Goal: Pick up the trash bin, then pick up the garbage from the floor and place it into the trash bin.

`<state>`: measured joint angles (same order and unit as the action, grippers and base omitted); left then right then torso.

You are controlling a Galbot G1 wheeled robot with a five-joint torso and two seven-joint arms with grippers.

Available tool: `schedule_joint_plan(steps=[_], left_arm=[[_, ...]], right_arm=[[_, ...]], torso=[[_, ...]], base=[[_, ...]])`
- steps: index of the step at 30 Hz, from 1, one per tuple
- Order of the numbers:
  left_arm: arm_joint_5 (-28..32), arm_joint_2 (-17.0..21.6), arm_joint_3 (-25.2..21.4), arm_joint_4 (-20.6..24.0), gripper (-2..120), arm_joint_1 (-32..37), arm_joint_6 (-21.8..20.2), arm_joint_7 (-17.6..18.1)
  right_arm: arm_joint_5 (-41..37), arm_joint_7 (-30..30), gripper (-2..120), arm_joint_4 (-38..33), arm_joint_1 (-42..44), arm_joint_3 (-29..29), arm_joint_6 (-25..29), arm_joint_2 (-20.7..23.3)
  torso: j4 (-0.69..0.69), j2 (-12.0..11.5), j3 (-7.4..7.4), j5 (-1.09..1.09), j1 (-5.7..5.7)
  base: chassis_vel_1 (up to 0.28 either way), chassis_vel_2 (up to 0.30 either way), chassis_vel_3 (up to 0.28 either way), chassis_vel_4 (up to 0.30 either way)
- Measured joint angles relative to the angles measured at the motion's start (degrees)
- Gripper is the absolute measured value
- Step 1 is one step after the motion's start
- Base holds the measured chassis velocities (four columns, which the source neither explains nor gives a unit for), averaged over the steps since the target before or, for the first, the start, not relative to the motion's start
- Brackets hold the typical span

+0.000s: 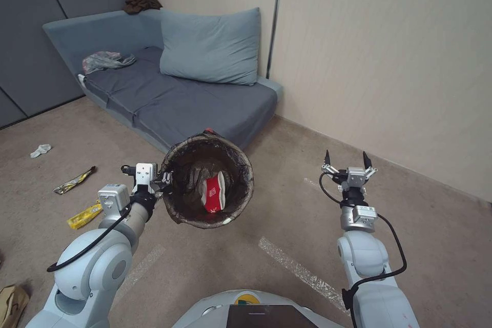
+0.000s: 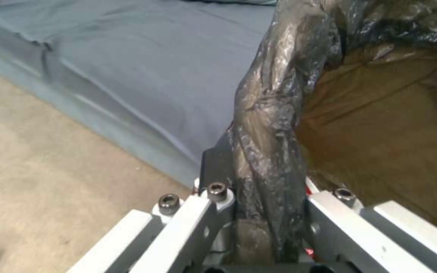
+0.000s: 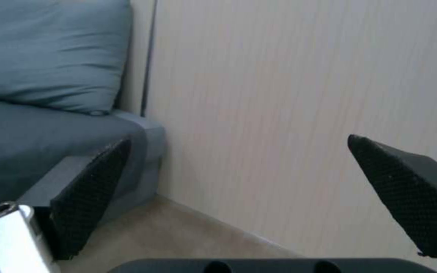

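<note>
We hold the trash bin (image 1: 207,184) by its rim in the closed left tool (image 1: 163,180), the right tool (image 1: 347,160) is wide open and empty, so next we must reach the yellow wrapper (image 1: 84,215) on the floor.

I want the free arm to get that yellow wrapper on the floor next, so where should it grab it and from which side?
Probably from straight above, gripping across the narrow middle of the yellow wrapper. It lies flat on the carpet as a long thin strip, so pinching its short width suits it. The open right gripper is free, but the wrapper lies on the robot's left, beyond the left gripper holding the trash bin.
</note>
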<state>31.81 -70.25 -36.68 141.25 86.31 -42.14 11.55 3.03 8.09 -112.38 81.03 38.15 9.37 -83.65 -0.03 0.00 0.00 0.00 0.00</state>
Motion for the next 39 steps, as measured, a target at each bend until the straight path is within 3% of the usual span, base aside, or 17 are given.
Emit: schedule_joint_plan(steps=[39], left_arm=[[-0.3,-0.1,-0.1,-1.0,0,-0.3,0.0,-0.6]], right_arm=[[1.9,-0.1,100,0.9,0.3,-0.4,0.6,-1.0]], torso=[[0.0,0.0,0.0,0.0,0.0]], base=[[0.093,0.097,0.097,0.097]])
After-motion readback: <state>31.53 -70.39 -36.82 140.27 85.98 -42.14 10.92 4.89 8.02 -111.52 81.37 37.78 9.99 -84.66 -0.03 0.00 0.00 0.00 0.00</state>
